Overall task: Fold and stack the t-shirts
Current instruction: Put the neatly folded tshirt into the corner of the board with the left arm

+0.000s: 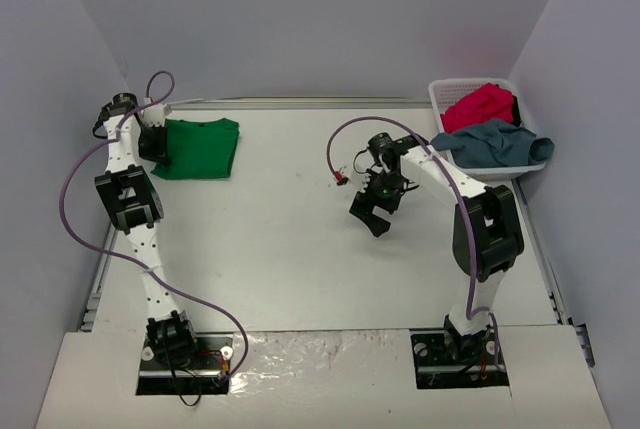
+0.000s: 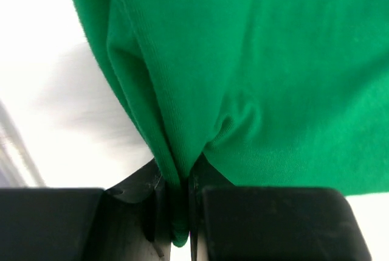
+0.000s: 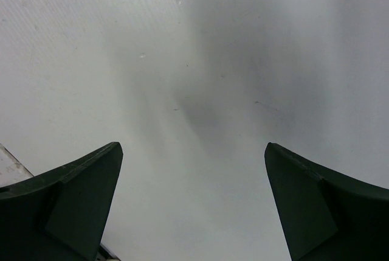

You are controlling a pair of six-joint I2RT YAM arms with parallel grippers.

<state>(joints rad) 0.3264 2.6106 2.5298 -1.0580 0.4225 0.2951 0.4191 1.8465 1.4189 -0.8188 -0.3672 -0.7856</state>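
The white surface [image 1: 300,239] fills most of the top view, with grey walls on three sides. The two arms rise from its near edge. The left arm reaches to the far left corner, and the right arm bends toward the middle.

The green t-shirt [image 1: 205,147] lies folded in a flat rectangle at the far left of the surface. The white basket [image 1: 438,97] stands at the far right corner. The grey-blue t-shirt [image 1: 497,143] hangs crumpled over the near rim of the basket, and part of it spills outside. The red t-shirt [image 1: 483,105] sits bunched in the basket behind it.

The left pincer [image 1: 152,141] is at the left edge of the green t-shirt. In the left wrist view this pincer [image 2: 176,212] is clamped on a fold of the green cloth [image 2: 261,60], which is gathered between the two black fingers.

The right pincer [image 1: 372,215] hangs over the bare middle of the surface, well apart from all the shirts. In the right wrist view its fingers [image 3: 82,203] stand wide apart with nothing between them, only the white surface [image 3: 182,60] below.
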